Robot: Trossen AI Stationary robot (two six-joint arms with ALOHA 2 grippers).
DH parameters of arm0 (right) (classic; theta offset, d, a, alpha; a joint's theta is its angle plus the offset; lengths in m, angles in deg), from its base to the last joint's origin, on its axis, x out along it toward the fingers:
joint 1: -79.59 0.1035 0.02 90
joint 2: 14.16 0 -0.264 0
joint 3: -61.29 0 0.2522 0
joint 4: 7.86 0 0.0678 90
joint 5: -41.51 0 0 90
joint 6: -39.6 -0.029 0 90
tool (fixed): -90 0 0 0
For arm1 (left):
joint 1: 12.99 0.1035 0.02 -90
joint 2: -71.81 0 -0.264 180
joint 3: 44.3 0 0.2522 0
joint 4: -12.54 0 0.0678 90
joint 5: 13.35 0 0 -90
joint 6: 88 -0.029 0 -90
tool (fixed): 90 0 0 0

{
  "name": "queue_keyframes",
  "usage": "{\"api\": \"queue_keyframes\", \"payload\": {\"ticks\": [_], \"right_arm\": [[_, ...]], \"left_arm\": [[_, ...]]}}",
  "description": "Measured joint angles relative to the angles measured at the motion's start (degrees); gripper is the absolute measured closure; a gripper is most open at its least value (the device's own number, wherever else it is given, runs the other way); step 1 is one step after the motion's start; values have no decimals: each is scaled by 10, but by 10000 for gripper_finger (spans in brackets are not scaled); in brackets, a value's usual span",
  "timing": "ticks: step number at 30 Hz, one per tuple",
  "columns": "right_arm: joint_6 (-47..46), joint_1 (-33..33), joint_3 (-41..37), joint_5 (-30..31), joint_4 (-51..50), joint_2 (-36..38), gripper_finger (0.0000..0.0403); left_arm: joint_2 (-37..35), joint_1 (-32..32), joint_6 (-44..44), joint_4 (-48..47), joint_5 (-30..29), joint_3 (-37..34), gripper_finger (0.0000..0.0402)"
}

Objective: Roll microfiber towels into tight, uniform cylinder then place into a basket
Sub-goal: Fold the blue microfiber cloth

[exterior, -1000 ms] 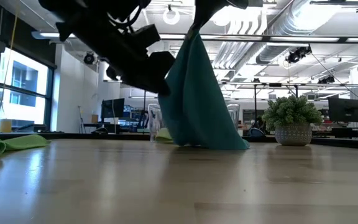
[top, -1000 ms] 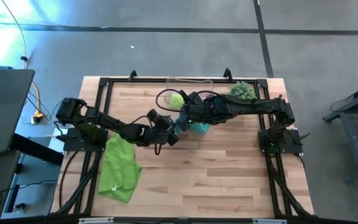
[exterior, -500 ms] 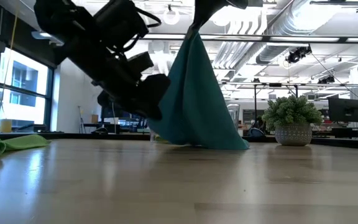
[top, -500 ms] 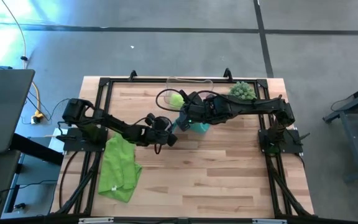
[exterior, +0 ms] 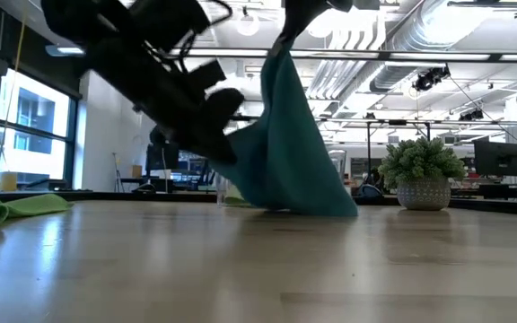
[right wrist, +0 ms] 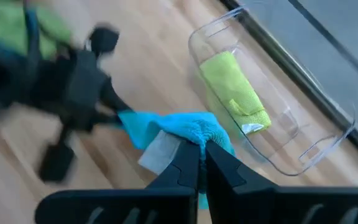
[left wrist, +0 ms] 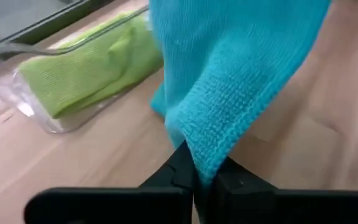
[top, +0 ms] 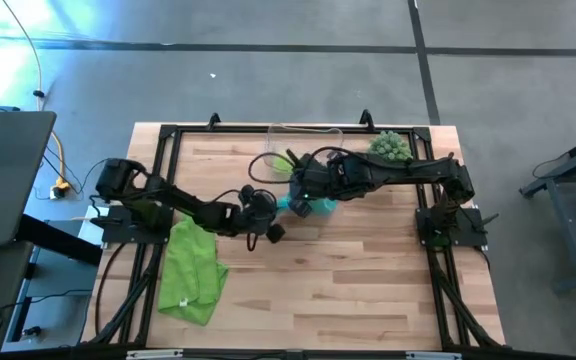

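Note:
A teal blue microfiber towel [exterior: 285, 135] hangs between my two grippers over the table's middle, and its lower end [exterior: 285, 205] rests on the wood. My right gripper [exterior: 285, 13] is shut on its top. My left gripper [exterior: 230, 100] is shut on a side corner, lower down and toward the table's left. The clear basket [top: 308, 130] stands at the far edge with one rolled lime green towel [right wrist: 235, 93] lying inside. A second lime green towel [top: 193, 270] lies loose and crumpled at the near left. My left gripper pinches a corner of the teal towel [left wrist: 207, 158] between its two fingers, coming from the table's left and slanting down. The cloth runs up and away from the fingers. My right gripper pinches a bunched fold at the towel's top [right wrist: 194, 134] from above, slanting down. The towel hangs below it with its lower end on the table.
A potted green plant ball [top: 390, 145] stands at the far right corner beside the basket. Bare wood stretches across the near half of the table [top: 348, 290], to the right of the loose green towel.
My left gripper has sunk a little toward the teal towel and shut on its side corner, taking hold. That corner now sits between my left gripper's fingers, while the towel's top stays in my right gripper.

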Motion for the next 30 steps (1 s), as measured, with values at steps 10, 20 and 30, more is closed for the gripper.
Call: {"api": "queue_keyframes", "payload": {"ticks": [10,20,30], "right_arm": [[142,80,1,21,-96,52,402],[152,202,2,90,-159,92,402],[46,332,1,143,-162,103,402]], "left_arm": [[-151,-61,-59,-82,-3,0,400],[-258,-100,-183,-63,17,38,401],[-250,-150,-170,-341,92,200,401]]}}
